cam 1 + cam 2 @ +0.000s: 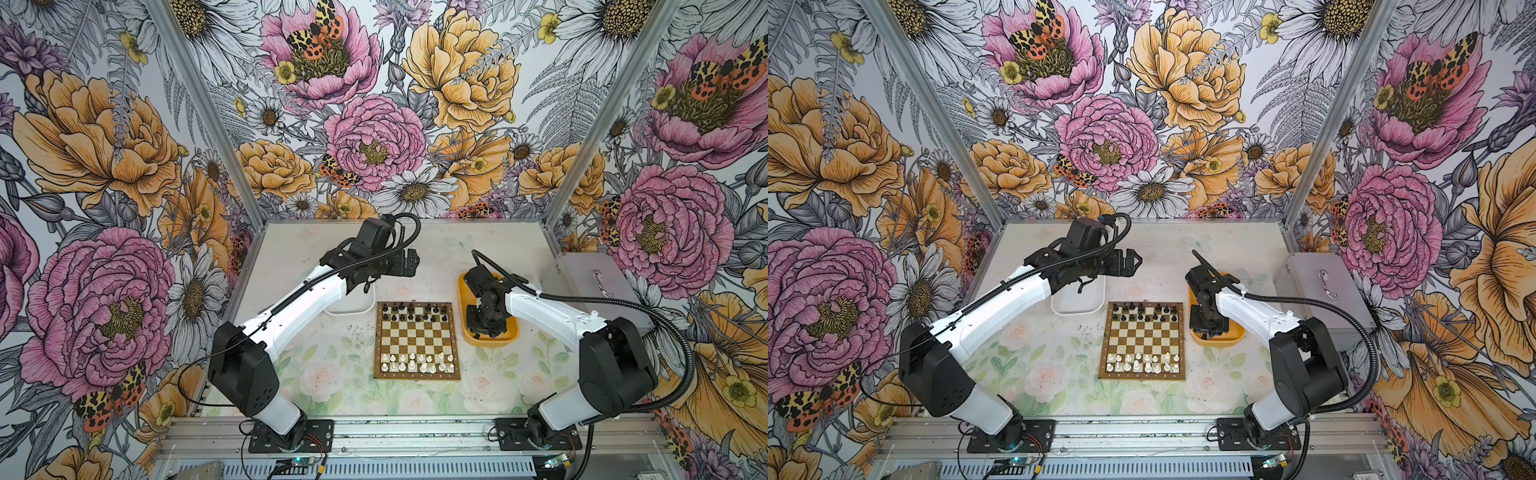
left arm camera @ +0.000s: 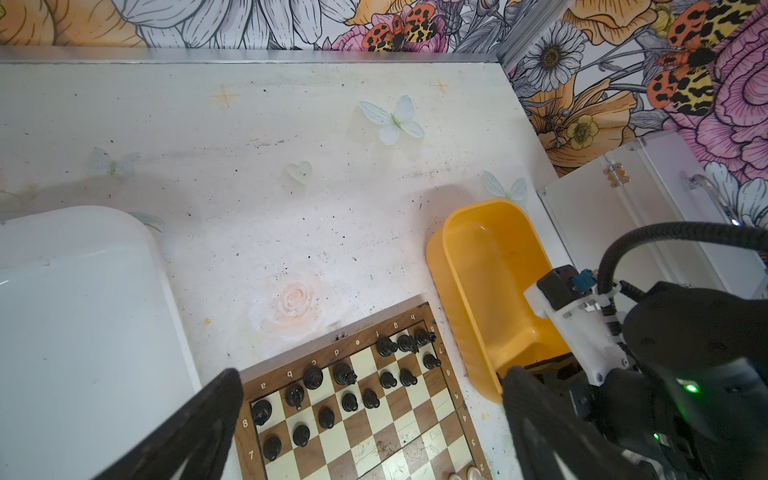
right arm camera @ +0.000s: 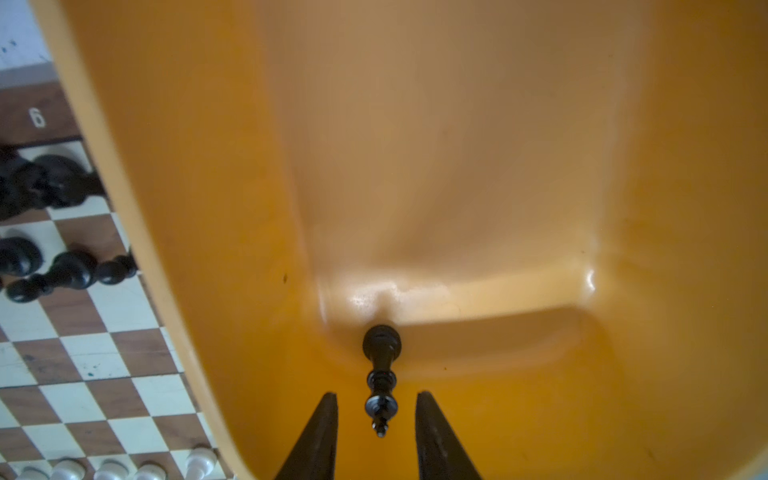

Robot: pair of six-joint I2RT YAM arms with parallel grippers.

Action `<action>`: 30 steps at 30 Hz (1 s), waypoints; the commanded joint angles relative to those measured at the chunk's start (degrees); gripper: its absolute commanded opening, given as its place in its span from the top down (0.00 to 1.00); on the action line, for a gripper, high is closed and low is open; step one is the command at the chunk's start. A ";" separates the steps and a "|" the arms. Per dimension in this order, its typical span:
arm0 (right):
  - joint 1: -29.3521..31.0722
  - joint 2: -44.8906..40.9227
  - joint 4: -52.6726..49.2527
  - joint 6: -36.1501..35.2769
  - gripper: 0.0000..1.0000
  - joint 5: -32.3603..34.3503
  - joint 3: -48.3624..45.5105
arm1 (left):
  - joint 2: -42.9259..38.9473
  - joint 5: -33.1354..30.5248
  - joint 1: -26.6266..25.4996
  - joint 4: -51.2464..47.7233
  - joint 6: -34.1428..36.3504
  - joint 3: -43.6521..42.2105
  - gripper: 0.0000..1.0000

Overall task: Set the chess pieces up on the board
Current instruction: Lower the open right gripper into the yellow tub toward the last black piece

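In yellow tray [image 3: 199, 216], 3 o'clock of board [image 1: 417, 337]: last black chessman [image 3: 381, 347], lying between right tool [image 3: 376, 397] fingers, part-open, ungripped. Black ranks [image 1: 410, 308] at 12 o'clock, one square vacant. White ranks [image 1: 402, 358] at 6 o'clock, seemingly complete. Left tool [image 2: 374, 376] wide open, empty.

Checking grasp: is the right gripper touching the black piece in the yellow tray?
Apart. Right wrist view: right gripper straddles the black piece; yellow tray shows between.

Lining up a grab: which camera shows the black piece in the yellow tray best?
Right wrist view: the black piece lies on the yellow tray floor inside the open right gripper, untouched. Both top views and the left wrist view hide it behind the right arm.
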 commanded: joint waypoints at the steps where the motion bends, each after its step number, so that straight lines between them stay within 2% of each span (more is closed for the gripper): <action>1: -0.46 -0.29 1.02 0.01 0.66 -0.55 -0.68 | -2.22 -1.31 -0.36 0.18 0.17 0.84 0.01; 8: -0.58 -1.09 1.01 -0.08 0.68 -0.79 -1.90 | -2.22 -1.62 -0.43 0.18 -0.03 0.82 0.01; 15: -0.63 -1.24 1.03 -0.14 0.78 -0.61 -1.95 | -2.48 -1.80 -0.60 0.14 -0.03 0.76 0.01; 30: -0.68 -1.15 0.82 -0.06 0.89 -0.69 -0.72 | -3.51 -1.97 0.00 -0.08 0.43 0.05 0.01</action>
